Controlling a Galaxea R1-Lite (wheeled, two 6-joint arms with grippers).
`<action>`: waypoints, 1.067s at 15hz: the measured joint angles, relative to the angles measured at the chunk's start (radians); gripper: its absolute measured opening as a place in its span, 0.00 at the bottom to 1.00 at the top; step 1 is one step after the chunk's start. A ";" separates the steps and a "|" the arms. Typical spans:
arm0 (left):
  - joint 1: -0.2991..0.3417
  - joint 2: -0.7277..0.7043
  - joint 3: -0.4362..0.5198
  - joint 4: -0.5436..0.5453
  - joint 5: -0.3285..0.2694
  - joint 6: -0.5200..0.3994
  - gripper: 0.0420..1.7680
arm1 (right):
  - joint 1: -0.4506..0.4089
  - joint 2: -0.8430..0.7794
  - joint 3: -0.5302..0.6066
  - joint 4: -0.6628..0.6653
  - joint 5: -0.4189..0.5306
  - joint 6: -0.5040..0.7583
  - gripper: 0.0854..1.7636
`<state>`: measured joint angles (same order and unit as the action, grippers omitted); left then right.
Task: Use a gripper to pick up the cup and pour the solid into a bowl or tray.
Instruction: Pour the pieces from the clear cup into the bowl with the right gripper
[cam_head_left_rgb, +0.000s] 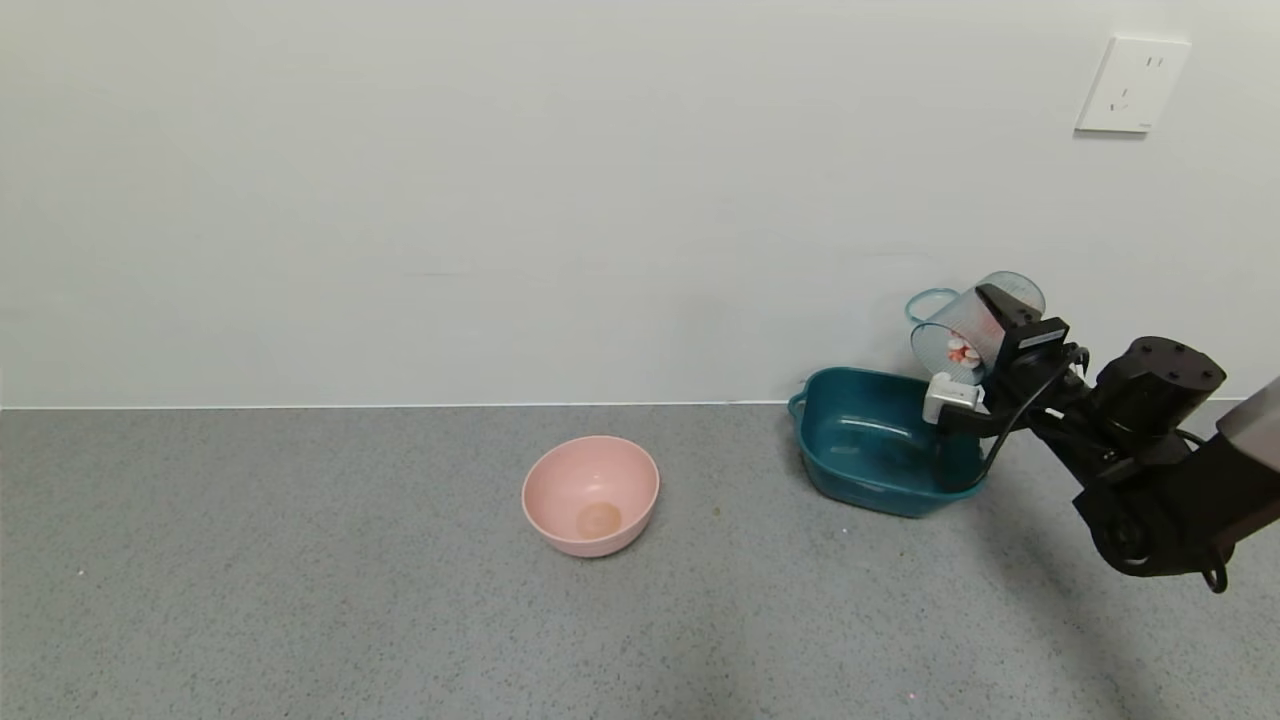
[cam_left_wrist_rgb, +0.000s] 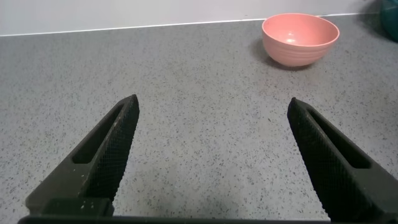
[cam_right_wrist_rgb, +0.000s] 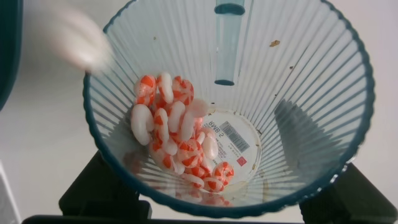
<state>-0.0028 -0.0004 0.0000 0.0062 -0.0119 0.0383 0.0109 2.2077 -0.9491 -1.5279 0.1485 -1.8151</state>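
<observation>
My right gripper (cam_head_left_rgb: 985, 350) is shut on the ribbed blue-green cup (cam_head_left_rgb: 975, 325) and holds it tipped on its side above the right end of the dark teal tub (cam_head_left_rgb: 870, 445), mouth toward the tub. The white and orange-red solid (cam_head_left_rgb: 962, 350) lies inside the cup near its mouth. In the right wrist view the cup (cam_right_wrist_rgb: 298, 106) fills the frame with the pieces (cam_right_wrist_rgb: 177, 140) piled along its lower wall; one blurred white piece (cam_right_wrist_rgb: 78, 40) is outside the rim. My left gripper (cam_left_wrist_rgb: 211, 112) is open and empty over bare table.
A round pink bowl (cam_head_left_rgb: 590, 493) stands mid-table, left of the tub; it also shows in the left wrist view (cam_left_wrist_rgb: 300, 38). A white wall runs behind the grey speckled table (cam_head_left_rgb: 300, 600), with a socket (cam_head_left_rgb: 1132, 85) at the upper right.
</observation>
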 joint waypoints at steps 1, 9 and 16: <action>0.000 0.000 0.000 0.000 0.000 0.001 0.97 | 0.001 -0.001 -0.003 0.000 0.021 -0.028 0.75; 0.000 0.000 0.000 0.000 0.000 0.000 0.97 | 0.008 -0.043 -0.007 0.004 0.061 -0.194 0.75; 0.000 0.000 0.000 0.000 0.000 0.000 0.97 | 0.043 -0.070 0.008 0.007 0.076 -0.326 0.75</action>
<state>-0.0032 -0.0004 0.0000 0.0062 -0.0123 0.0385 0.0543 2.1379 -0.9415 -1.5206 0.2245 -2.1409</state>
